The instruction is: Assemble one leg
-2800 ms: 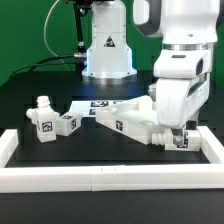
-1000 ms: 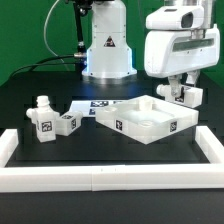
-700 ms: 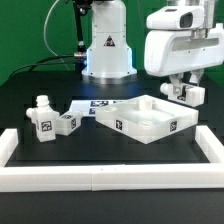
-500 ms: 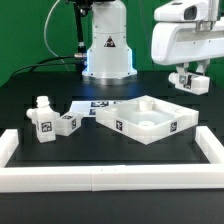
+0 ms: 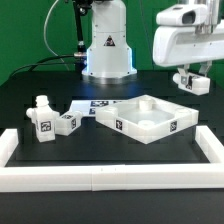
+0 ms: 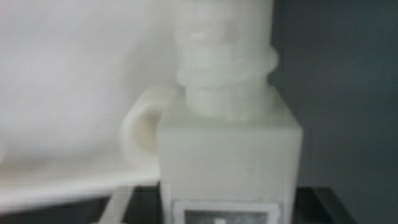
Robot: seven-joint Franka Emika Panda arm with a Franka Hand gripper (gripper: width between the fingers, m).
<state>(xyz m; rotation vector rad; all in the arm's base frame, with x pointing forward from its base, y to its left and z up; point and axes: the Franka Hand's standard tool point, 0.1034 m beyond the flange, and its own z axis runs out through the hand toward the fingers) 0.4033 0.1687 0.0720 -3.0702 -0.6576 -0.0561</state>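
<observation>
Exterior view: the gripper point(image 5: 188, 78) hangs in the upper right of the frame, above the black table point(image 5: 30, 92), its two fingers closed narrowly on the leg point(image 5: 193, 83), a small white tagged block held clear of every surface. Below and toward the exterior view's left of the gripper, the large white tray-like part point(image 5: 147, 122) lies on the table in the middle of the frame, well apart from the leg. The marker board point(image 5: 96, 103) lies flat just behind the tray's left corner. In the left of the frame stand three more white tagged parts, one upright point(image 5: 40, 116) and two lying point(image 5: 66, 123), touching each other. A white rail point(image 5: 100, 181) borders the lower edge of the scene. Wrist view: the leg point(image 6: 224, 150) appears close and blurred, its ridged stem rising from the square block; a tag shows partly on one face.
</observation>
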